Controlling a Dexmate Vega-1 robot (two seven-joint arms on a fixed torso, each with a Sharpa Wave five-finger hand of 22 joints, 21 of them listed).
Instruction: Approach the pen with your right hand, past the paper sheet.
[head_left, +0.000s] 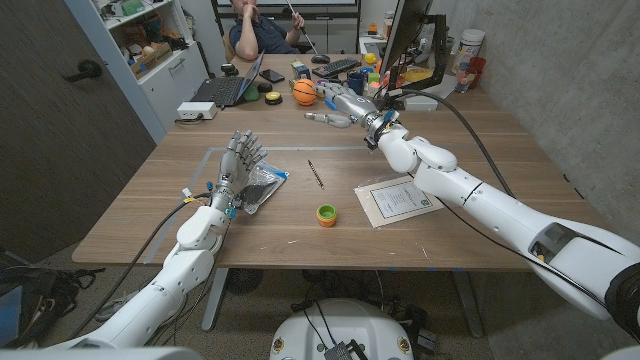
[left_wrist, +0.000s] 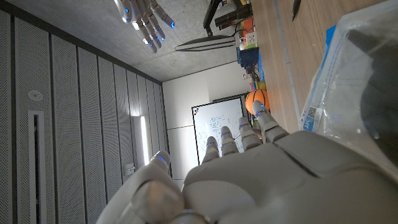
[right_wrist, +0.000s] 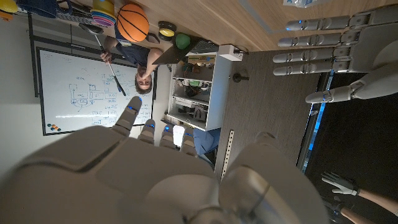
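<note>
The right hand (head_left: 335, 108), fingers spread and holding nothing, hovered well beyond the pen (head_left: 315, 174), with the paper sheet (head_left: 398, 200) and green lid (head_left: 327, 214) nearer than the pen.

left hand (head_left: 240, 158): upright, fingers apart | right hand (head_left: 335, 106): outstretched, seemingly empty

We cannot read the print on the paper sheet (head_left: 398, 199) just right of the table's (head_left: 480, 140) middle; the right arm crosses its far corner. The pen (head_left: 316, 174) is too thin for us to tell tip from cap. The left hand (head_left: 237, 163) covers part of the plastic bag (head_left: 263, 184), whose dark contents stay unclear to us. In the left wrist view the bag (left_wrist: 354, 74) is cut off by the picture's edge and blurred.
</note>
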